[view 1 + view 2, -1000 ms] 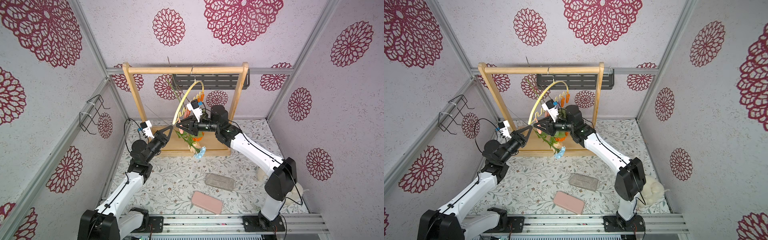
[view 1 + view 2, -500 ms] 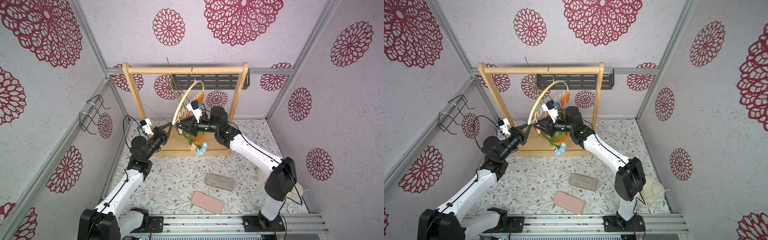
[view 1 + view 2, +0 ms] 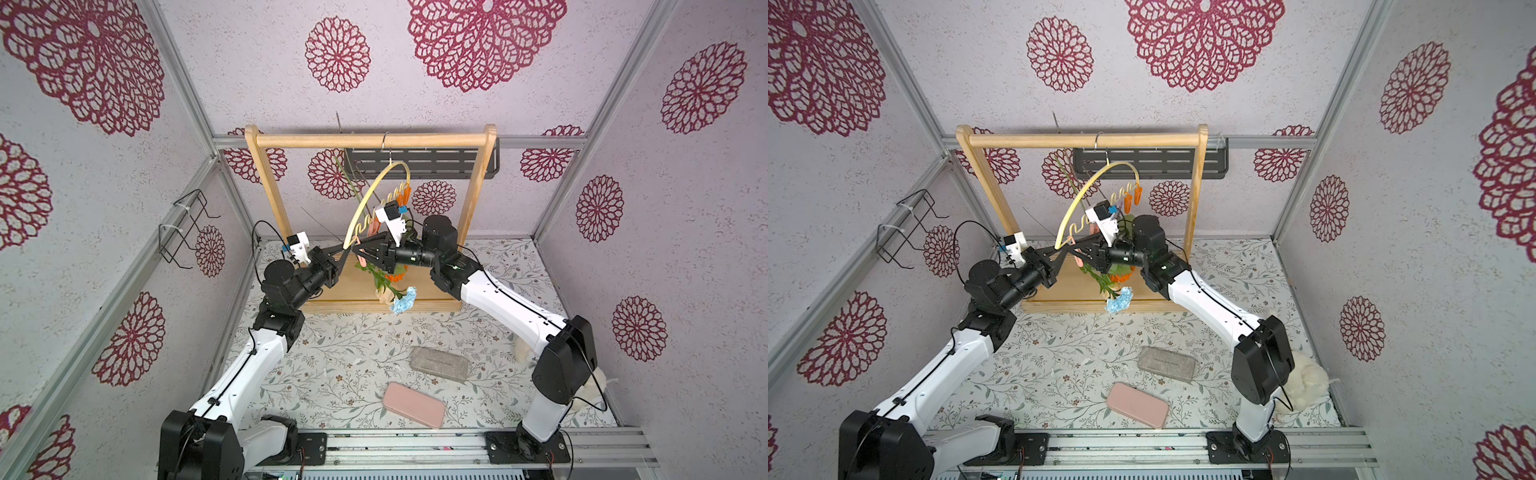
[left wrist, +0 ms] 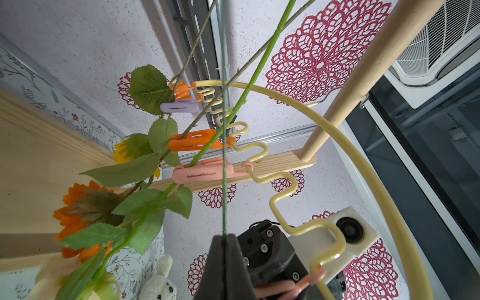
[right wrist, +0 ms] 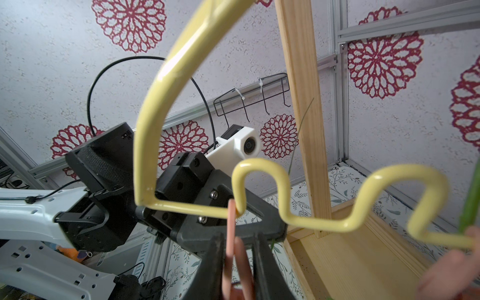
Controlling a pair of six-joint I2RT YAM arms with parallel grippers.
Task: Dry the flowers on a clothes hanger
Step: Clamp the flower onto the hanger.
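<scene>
Two grips: left jaws pinch a thin green stem (image 4: 224, 181), right jaws pinch a pink clip (image 5: 230, 233).

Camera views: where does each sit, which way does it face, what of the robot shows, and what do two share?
Top views: high at the front, looking down and back at the wooden rack and clothes hanger; left arm and right arm show.
Left wrist: looks up along the left pincer, shut on a thin green stem, toward the clipped flowers.
Right wrist: looks along the right pincer, shut on a pink clip, toward the left arm.
Shared: both wrist views show that clip.
</scene>
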